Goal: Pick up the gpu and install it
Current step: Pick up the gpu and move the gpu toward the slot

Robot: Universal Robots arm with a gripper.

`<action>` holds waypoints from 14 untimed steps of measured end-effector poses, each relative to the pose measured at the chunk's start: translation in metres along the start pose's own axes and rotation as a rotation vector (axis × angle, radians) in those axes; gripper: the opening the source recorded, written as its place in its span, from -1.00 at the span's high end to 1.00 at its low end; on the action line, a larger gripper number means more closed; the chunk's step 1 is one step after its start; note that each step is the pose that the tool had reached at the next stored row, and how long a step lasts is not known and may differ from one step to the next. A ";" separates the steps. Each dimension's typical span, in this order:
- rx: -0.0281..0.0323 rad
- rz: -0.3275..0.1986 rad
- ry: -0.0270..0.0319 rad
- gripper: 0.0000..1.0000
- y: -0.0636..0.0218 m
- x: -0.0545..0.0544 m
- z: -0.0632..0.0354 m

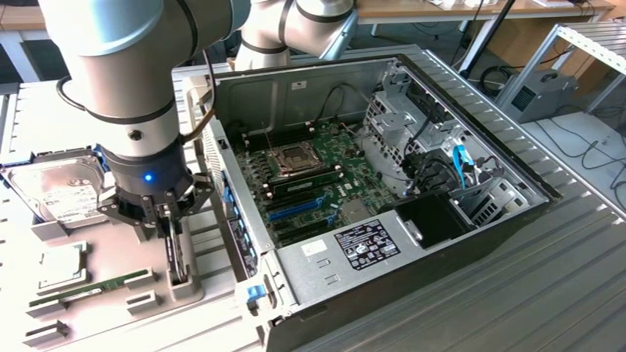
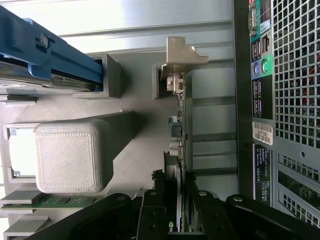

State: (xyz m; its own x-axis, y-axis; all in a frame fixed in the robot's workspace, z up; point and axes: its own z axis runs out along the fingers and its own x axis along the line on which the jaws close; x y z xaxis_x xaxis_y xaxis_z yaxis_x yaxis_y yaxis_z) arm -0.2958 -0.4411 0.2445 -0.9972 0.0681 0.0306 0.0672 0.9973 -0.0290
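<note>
The gpu (image 1: pixel 174 253) is a thin black card standing on edge in a grey printed holder (image 1: pixel 186 287), to the exterior view's left of the open computer case (image 1: pixel 470 220). My gripper (image 1: pixel 166 224) reaches down over it, one finger on each side. In the wrist view the gpu (image 2: pixel 181 125) runs away from the gripper (image 2: pixel 179 212) to its silvery bracket (image 2: pixel 182 55), and the black fingers (image 2: pixel 152 212) press against both faces of the card. The card still sits in the holder's slot. Inside the case, the motherboard's blue slot (image 1: pixel 293 210) lies bare.
A silver hard drive (image 1: pixel 64 192) in blue rails, a processor (image 1: pixel 59 268) and a green RAM stick (image 1: pixel 93 287) rest in holders at the exterior view's left. The case's rear panel (image 2: pixel 290 100) stands close beside the card. A grey block (image 2: pixel 65 155) rises on the other side.
</note>
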 end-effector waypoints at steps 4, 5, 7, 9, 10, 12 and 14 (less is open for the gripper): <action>0.0001 0.000 0.0000 0.47 -0.0001 0.000 -0.0019; 0.0000 0.000 0.0000 0.47 -0.0001 0.000 -0.0023; 0.0000 0.000 -0.0001 0.47 -0.0001 0.000 -0.0032; 0.0000 0.000 -0.0001 0.47 -0.0001 0.000 -0.0044; 0.0000 0.000 -0.0001 0.47 -0.0001 0.000 -0.0048; 0.0000 0.000 0.0000 0.47 -0.0002 0.000 -0.0056; 0.0000 0.000 -0.0001 0.47 -0.0002 0.000 -0.0063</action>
State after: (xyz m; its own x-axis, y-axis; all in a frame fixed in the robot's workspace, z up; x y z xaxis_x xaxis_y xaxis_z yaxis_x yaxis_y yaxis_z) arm -0.2958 -0.4411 0.2508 -0.9972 0.0681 0.0305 0.0672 0.9973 -0.0290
